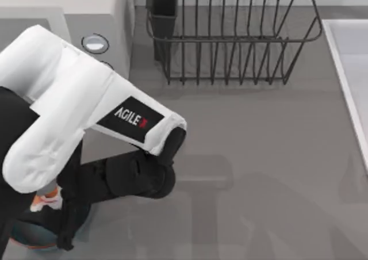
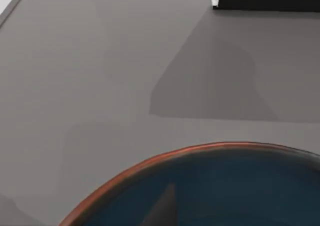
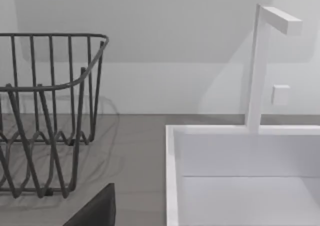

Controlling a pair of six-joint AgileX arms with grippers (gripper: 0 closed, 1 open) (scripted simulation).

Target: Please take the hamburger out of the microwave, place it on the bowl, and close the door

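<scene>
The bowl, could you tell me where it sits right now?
The bowl sits at the top view's lower left corner, largely under the left arm, in front of the microwave; the left wrist view shows its orange-red rim close below.

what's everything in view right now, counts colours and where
microwave: one, light grey-white, far left of the table, a round silver knob on its panel
dish rack: one, dark wire, far middle of the table
sink: one, white, at the table's right edge
faucet: one, white, upright behind the sink
bowl: one, blue-teal with an orange-red rim, near left corner of the table
hamburger: one, pale with orange, mostly hidden under the left arm, in or just over the bowl
table: one, grey
left arm: one, white and black, over the near left corner above the bowl
</scene>
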